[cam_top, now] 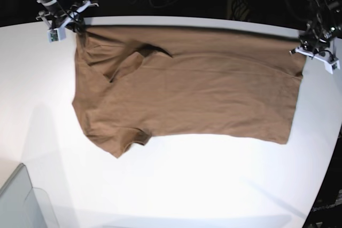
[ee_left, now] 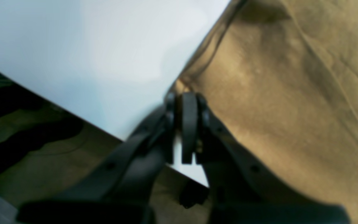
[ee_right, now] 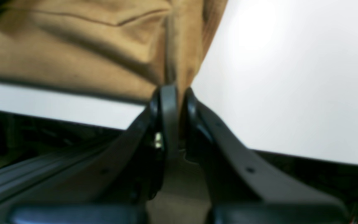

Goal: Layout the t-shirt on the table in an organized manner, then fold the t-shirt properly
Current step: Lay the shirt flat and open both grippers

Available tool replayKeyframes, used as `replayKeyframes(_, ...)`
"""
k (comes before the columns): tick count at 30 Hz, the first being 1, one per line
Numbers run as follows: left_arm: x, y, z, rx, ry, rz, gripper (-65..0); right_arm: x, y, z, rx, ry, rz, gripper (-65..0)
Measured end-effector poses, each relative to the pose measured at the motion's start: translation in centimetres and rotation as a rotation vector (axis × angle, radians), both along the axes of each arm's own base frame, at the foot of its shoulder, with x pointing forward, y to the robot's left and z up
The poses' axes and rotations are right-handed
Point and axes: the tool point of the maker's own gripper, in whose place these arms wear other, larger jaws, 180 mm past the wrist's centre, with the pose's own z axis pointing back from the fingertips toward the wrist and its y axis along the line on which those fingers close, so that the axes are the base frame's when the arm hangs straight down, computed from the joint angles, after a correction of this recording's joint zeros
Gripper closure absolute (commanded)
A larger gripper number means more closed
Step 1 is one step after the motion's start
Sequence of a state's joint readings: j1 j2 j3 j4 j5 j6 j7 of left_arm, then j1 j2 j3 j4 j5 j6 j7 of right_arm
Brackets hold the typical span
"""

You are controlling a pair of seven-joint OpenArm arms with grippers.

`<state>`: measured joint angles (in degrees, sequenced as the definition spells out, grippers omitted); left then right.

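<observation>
While the brown t-shirt (cam_top: 187,92) is lying spread sideways across the white table (cam_top: 176,185), its near sleeve still rumpled, both arms are pinching its far edge at opposite ends. Farther back, the right gripper (cam_top: 79,25) is clamped on a corner at the sleeve end and the left gripper (cam_top: 305,52) on a hem corner, jaws closed on fabric. Light, limp and prone to creasing, the cotton is likely handling best gripped at corners and kept taut.
</observation>
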<state>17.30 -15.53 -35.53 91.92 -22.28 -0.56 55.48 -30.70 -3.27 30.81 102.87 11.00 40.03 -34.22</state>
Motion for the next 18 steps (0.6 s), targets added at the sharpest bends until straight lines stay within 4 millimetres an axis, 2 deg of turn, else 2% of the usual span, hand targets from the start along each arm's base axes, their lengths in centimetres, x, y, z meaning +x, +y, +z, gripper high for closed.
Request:
replayKeyframes(2,-0.1,0.0,-0.1,-0.001,0.002,0.0,-0.3,-0.4,0.1,-0.1,0.0,0.009,0.001,0.0)
replayKeyframes(4,-0.2,-0.1,-0.2,-0.005,0.007,0.0,-4.2,-0.7,0.0,-0.1,-0.002,0.016,0.004,-2.3)
replayKeyframes(8,-0.1,-0.1,0.1,0.0,0.004,-0.002,-23.0,-0.6,0.6,-0.2,0.004,0.018,0.025,-15.2)
replayKeyframes(10,-0.2,-0.2,0.0,-0.002,0.005,-0.003,-28.0,-0.8,0.4,-0.2,0.0,0.02,0.023,-18.5)
replayKeyframes(12,-0.1,-0.1,0.1,0.0,0.004,-0.002,-28.9,-0.5,0.2,0.4,-0.015,0.01,0.024,-19.1)
replayKeyframes(15,0.0,0.5,0.5,0.015,0.002,-0.008,-29.0,0.2,-1.1,2.3,-0.048,-0.049,-0.02,-19.5)
replayKeyframes(18,0.1,0.9,0.7,0.027,0.001,-0.007,-29.3,-0.4,-2.3,3.0,-0.074,-0.056,-0.083,-19.6)
